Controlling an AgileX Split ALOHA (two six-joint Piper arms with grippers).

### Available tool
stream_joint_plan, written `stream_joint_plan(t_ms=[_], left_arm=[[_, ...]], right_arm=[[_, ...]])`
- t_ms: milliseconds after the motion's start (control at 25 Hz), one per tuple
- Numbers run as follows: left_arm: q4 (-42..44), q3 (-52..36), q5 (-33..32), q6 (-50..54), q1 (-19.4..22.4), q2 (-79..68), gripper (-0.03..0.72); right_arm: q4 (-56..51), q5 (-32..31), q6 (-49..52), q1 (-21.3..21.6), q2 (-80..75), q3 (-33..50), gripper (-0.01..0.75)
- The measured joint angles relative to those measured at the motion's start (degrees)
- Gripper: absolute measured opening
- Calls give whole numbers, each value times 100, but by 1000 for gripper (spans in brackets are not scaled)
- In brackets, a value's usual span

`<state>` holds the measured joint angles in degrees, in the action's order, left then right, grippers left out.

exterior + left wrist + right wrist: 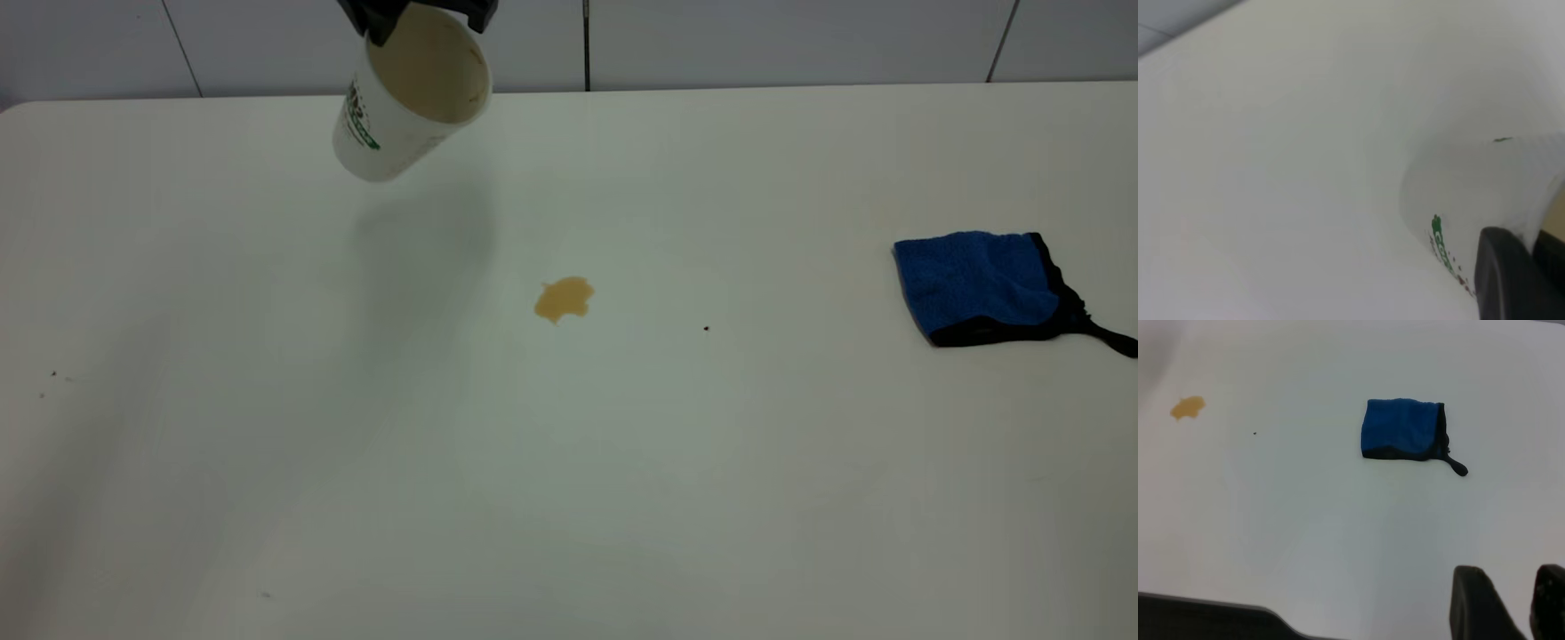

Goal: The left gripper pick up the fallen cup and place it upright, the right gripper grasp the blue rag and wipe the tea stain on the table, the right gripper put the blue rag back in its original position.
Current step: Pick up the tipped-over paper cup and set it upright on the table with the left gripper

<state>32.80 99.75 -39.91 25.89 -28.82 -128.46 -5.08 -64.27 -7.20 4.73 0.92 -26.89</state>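
White Cup Held Tilted Above the Table, Rag Lying Untouched

White paper, printed with a green logo, forms the cup that hangs clear of the pale white tabletop at about 11 o'clock in the exterior view. The cup is tilted, its tan-stained inside turned toward the camera and its base pointing down and toward the 8 o'clock side. The left gripper pinches the cup at its rim, black fingers closed on either side of the lip right at the top edge of the picture. In the left wrist view one dark finger presses against the cup's wall, just beside the green print. A soft shadow lies on the table under the cup.

Near the centre of the table sits the small amber tea stain, well apart from the cup. A tiny dark speck lies at the stain's 3 o'clock side.

At 3 o'clock on the table lies the folded blue rag with black trim, flat, with a black loop trailing off toward the edge.

The right gripper shows only in the right wrist view, its dark fingers spread and holding nothing, well apart from the rag and the stain.
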Motion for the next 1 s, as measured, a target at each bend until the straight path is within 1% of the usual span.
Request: stream_joint_plan(t_ms=[160, 240, 360, 520, 600, 720, 1000], left_arm=[[-1714, 0, 222, -1132, 594, -6, 14], [-2643, 0, 266, -1830, 882, -6, 14], [-4086, 0, 276, -3147, 1312, -6, 14], [-5688, 0, 276, -4516, 1790, -73, 14], [-6148, 0, 276, -4946, 1975, -167, 14], [-6544, 0, 291, -5186, 2150, -413, 14], [-6653, 0, 356, -5261, 2195, -788, 14]], right_arm=[[0, 0, 0, 0, 0, 0, 238], [0, 0, 0, 0, 0, 0, 238], [0, 0, 0, 0, 0, 0, 238], [0, 0, 0, 0, 0, 0, 238], [0, 0, 0, 0, 0, 0, 238], [0, 0, 0, 0, 0, 0, 238], [0, 0, 0, 0, 0, 0, 238]])
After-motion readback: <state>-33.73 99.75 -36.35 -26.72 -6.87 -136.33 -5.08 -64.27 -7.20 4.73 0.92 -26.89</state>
